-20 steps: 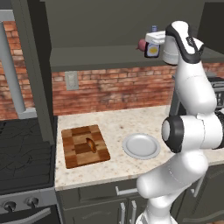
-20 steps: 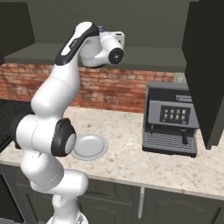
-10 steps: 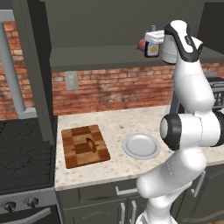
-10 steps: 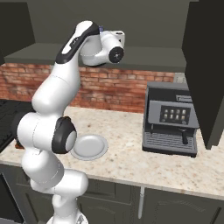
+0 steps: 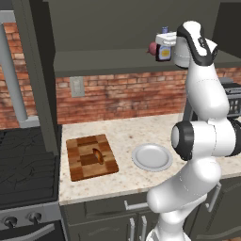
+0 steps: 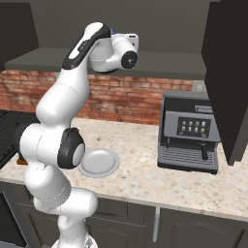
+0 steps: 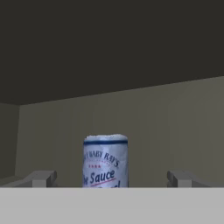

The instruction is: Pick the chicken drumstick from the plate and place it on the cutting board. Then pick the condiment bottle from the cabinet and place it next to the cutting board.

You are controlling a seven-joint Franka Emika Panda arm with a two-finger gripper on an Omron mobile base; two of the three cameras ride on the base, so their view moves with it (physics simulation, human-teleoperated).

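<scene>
Reaching into the cabinet (image 5: pixel 117 61) with gripper (image 7: pixel 112 178) wide open around the bottle (image 7: pixel 105 161), drumstick (image 5: pixel 97 155) already lying on the board (image 5: pixel 90 157), maybe risking bumping the bottle over or into the onion (image 5: pixel 153 48).

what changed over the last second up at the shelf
Hardly anything. The open tool has edged slightly closer to the condiment bottle on the cabinet shelf, and grips nothing yet. The chicken drumstick stays on the cutting board, and the plate stays put.

An onion (image 5: pixel 153 48) crowds the condiment bottle (image 5: pixel 164 51) on the cabinet (image 5: pixel 117 59) shelf.
</scene>
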